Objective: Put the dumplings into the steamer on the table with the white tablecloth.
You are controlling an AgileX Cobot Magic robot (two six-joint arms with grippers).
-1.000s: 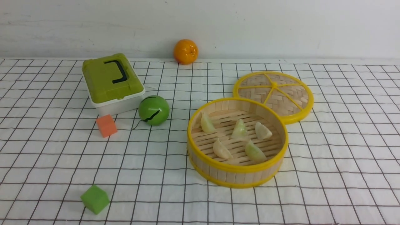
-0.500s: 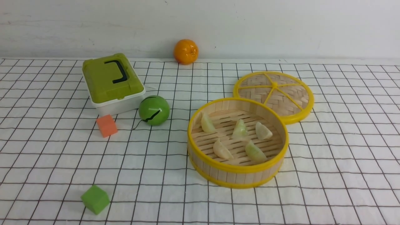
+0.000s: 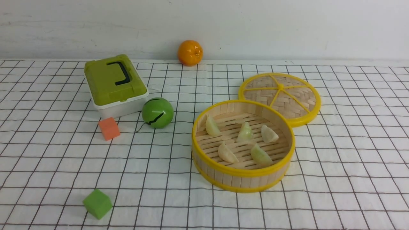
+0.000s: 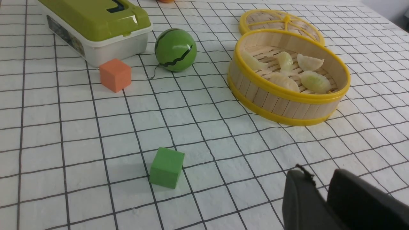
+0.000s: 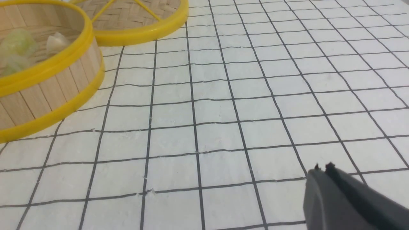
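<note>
The steamer (image 3: 242, 172), a round bamboo basket with yellow rims, stands right of centre on the white tablecloth (image 3: 351, 159) that covers the table. Several pale dumplings (image 3: 245, 131) lie on its slatted floor, also seen as dumplings (image 4: 314, 81) in the left wrist view. My left gripper (image 4: 319, 174) hovers over bare cloth on the near side of the steamer (image 4: 287, 95), its jaws slightly apart with nothing between them. My right gripper (image 5: 322, 167) is shut and empty over bare cloth, well off to the side of the steamer (image 5: 48, 70). Neither arm shows in the front view.
The woven lid (image 3: 280, 97) lies flat behind the steamer. A green-lidded white box (image 3: 113, 83), a green ball (image 3: 157, 112) and an orange cube (image 3: 109, 128) sit at the left. A green cube (image 3: 97, 203) lies near the front left. An orange fruit (image 3: 189, 52) rests by the wall.
</note>
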